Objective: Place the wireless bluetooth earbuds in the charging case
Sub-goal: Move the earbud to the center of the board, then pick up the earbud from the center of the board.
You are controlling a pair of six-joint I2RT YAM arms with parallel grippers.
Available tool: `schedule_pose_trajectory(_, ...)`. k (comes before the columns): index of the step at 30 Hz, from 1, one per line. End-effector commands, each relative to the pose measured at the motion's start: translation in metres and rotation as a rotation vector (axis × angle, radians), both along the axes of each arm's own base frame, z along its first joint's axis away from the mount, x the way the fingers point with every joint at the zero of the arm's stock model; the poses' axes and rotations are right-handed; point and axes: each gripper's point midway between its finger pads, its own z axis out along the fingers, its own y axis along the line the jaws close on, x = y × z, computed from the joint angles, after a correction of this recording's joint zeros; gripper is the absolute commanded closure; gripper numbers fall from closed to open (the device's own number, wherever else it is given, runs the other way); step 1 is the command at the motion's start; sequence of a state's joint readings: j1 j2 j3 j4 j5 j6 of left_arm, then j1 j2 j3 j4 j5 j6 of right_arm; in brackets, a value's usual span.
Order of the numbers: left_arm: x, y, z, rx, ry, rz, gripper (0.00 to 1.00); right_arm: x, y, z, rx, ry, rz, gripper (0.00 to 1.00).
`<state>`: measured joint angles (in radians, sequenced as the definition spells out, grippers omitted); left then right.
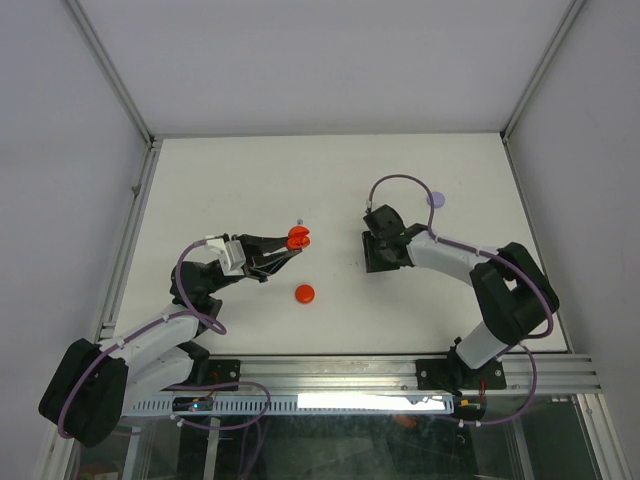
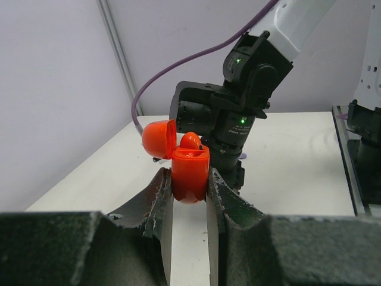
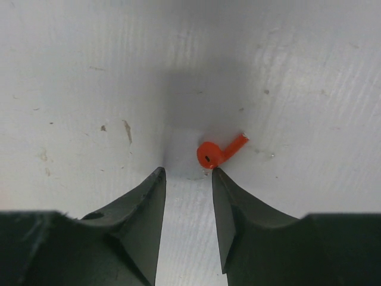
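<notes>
Left gripper (image 2: 189,192), stretched toward centre frame, clamps the open red charging case (image 2: 190,171). Right gripper (image 3: 188,173) points down at the bench (image 3: 89,71), jaws parted, a red earbud (image 3: 209,155) beside one fingertip.

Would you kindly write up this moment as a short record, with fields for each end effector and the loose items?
Left end effector: shut on the red plastic charging case, lid hinged open
In case: rounded red earbud showing at the top
Right end effector: open, empty, low over the white table
Loose: small red stemmed plastic earbud, lying by one fingertip
Also on table: red round disc; pale lavender round disc
</notes>
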<state>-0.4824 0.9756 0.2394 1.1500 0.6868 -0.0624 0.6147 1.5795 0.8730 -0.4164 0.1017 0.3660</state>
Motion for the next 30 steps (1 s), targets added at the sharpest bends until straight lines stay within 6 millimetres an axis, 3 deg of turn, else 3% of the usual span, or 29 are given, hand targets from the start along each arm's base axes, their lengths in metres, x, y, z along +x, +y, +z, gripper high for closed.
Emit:
schedule_pose_trajectory(1,-0.004,0.002,0.021,-0.029,-0.071,-0.013,0.9,0.013,0.03,0.011,0.081,-0.035,0.022,0.6)
schedule_pose_trajectory(10,-0.005,0.003,0.022,-0.034,-0.073,-0.008,0.9,0.051,0.032,0.019,-0.009,-0.151,0.033,0.58)
schedule_pose_trajectory(14,-0.004,0.003,0.022,-0.036,-0.073,-0.005,0.9,0.051,0.036,0.042,0.015,-0.181,0.084,0.58)
schedule_pose_trajectory(19,-0.005,0.003,0.023,-0.037,-0.073,-0.011,0.9,0.045,0.017,0.055,-0.062,-0.205,0.113,0.58)
schedule_pose_trajectory(25,-0.007,0.003,0.024,-0.038,-0.073,-0.019,0.9,0.048,-0.005,0.041,-0.103,-0.165,0.11,0.58)
schedule_pose_trajectory(30,-0.007,0.003,0.024,-0.037,-0.077,-0.015,0.9,0.051,0.002,0.036,-0.003,-0.13,0.125,0.49)
